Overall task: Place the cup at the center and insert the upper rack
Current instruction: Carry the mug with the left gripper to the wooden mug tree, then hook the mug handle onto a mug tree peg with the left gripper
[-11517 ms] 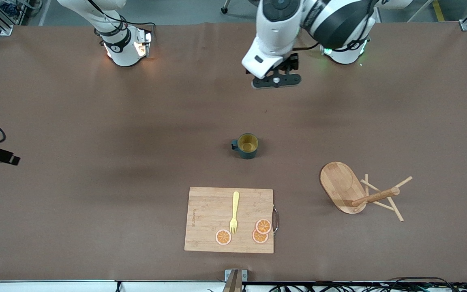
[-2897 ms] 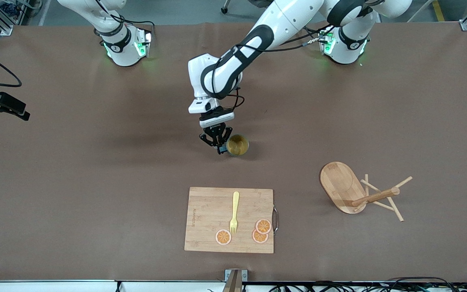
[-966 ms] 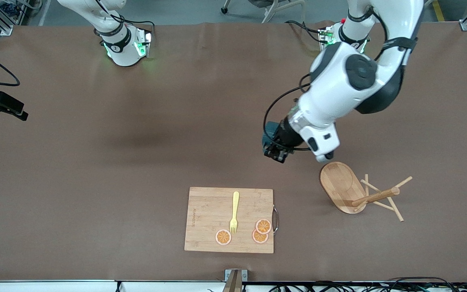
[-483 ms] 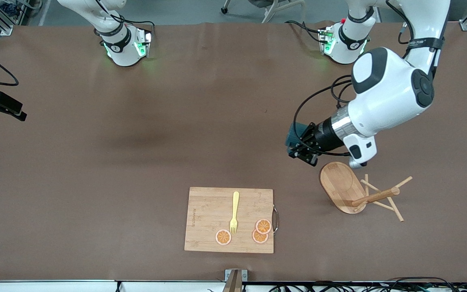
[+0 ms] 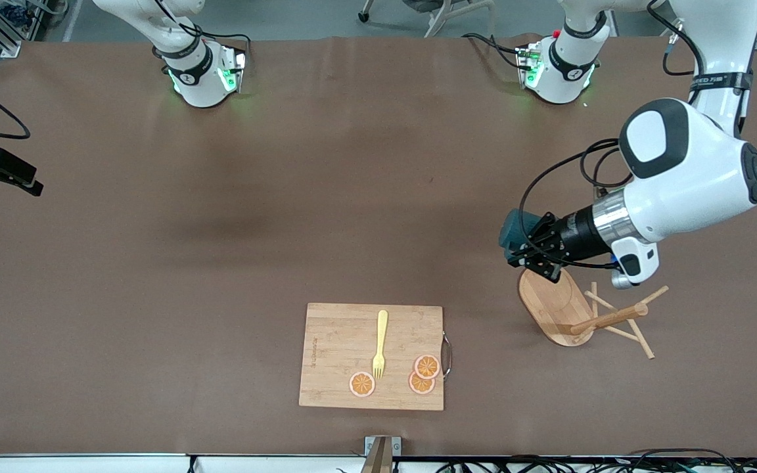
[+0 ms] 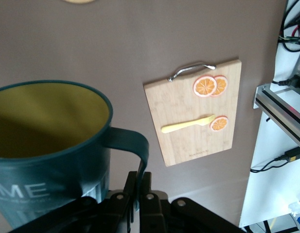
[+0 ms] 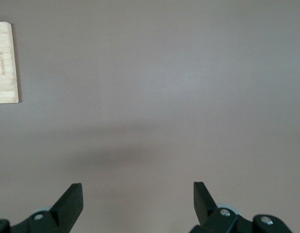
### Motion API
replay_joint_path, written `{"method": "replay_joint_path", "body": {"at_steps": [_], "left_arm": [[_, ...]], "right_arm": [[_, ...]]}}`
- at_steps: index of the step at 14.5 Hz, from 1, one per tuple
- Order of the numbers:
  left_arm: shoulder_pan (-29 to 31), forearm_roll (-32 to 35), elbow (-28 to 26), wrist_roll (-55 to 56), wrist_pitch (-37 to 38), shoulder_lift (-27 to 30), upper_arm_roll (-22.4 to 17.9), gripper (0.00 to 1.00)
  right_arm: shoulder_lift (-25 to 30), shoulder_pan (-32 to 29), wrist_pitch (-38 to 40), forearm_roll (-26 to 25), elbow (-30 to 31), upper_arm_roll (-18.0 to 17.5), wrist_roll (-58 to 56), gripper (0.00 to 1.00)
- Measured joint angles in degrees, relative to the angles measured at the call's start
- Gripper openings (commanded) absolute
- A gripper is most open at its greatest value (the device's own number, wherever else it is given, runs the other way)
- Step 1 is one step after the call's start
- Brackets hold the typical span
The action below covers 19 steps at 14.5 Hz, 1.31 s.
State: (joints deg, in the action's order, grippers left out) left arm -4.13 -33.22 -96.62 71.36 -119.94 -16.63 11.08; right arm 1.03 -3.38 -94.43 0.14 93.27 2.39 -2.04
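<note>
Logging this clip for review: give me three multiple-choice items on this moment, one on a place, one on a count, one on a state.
1. Where is the dark teal cup with the mustard-yellow inside?
A. on the bamboo cutting board
B. held in the air by the left gripper
C. standing at the table's middle

2. How many orange slices lie on the rectangular bamboo cutting board?
A. one
B. three
C. five

3. How does the light bamboo mug tree rest?
A. upright
B. tipped on its side
C. held by the right gripper

Answers: 1 B, the left gripper pinches the handle over the tree's oval base; 2 B, three slices show beside the yellow fork; 3 A, its post rises from the flat base, and the right gripper is open over bare table.
</note>
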Motion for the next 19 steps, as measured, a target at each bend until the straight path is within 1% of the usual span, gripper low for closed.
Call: {"method": "replay_joint_path", "body": {"at_steps": [3, 7, 10, 19], "left_arm": [[2.07, -0.05, -0.97, -3.35, 0.89, 0.00, 0.00, 0.01], [3.39, -0.41, -1.41, -8.05, 1.05, -0.03, -0.01, 0.01], [4.13, -2.76, -1.42, -11.88, 0.98, -0.31, -0.03, 0.01], [5.16, -4.00, -0.69, -14.29, -1.69, -2.54, -0.14, 0.01]], "right_arm": [[0.00, 0.00, 0.00, 0.00, -0.04, 0.00, 0.00, 1.00], [0.00, 0.00, -0.01, 0.00, -0.07, 0.00, 0.00, 1.00], [0.00, 0.01, -0.01, 0.00, -0.08, -0.01, -0.01, 1.00], [0.00, 0.37, 0.00, 0.00, -0.09, -0.26, -0.07, 1.00]]}}
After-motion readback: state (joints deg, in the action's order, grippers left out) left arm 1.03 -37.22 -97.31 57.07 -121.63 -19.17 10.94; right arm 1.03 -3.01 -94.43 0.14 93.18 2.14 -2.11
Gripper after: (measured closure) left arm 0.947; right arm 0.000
